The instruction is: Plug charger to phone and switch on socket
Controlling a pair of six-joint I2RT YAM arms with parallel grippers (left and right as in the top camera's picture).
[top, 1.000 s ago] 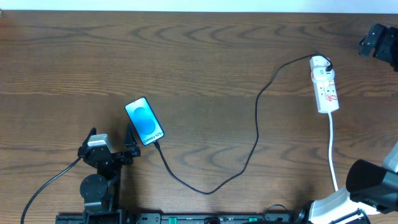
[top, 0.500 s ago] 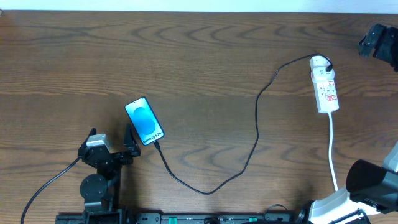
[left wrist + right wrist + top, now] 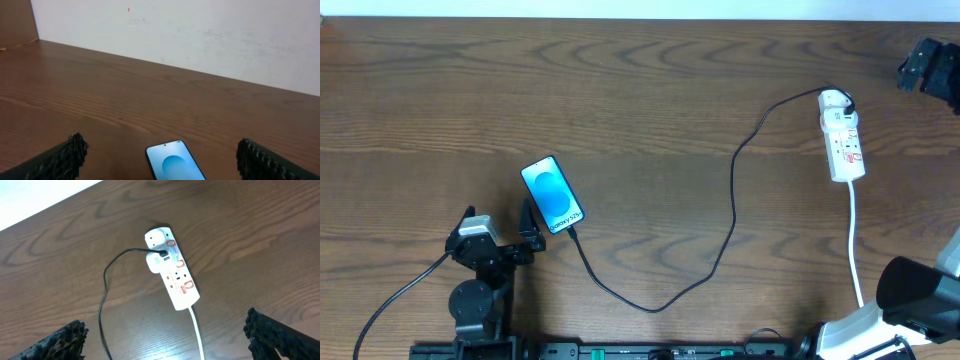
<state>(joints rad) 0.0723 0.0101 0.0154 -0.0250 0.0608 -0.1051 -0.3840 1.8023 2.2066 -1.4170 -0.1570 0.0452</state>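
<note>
The phone [image 3: 552, 195] lies face up at the left, with a blue screen. It also shows at the bottom of the left wrist view [image 3: 175, 164]. The charger cable [image 3: 732, 205] runs from the phone's lower end, where its tip touches the edge, in a loop up to the socket [image 3: 843, 145], a white power strip with red switches. In the right wrist view the cable [image 3: 104, 282] enters a white adapter seated in the socket [image 3: 176, 277]. My left gripper [image 3: 500, 225] is open just below-left of the phone [image 3: 160, 147]. My right gripper [image 3: 923, 66] is open and empty, right of the socket [image 3: 164, 325].
The socket's thick white cord [image 3: 855, 235] runs down toward the right arm's base [image 3: 910, 290]. The left arm's own black cable [image 3: 395, 300] trails to the bottom-left corner. A white wall [image 3: 200, 30] stands behind the wooden table [image 3: 640, 90].
</note>
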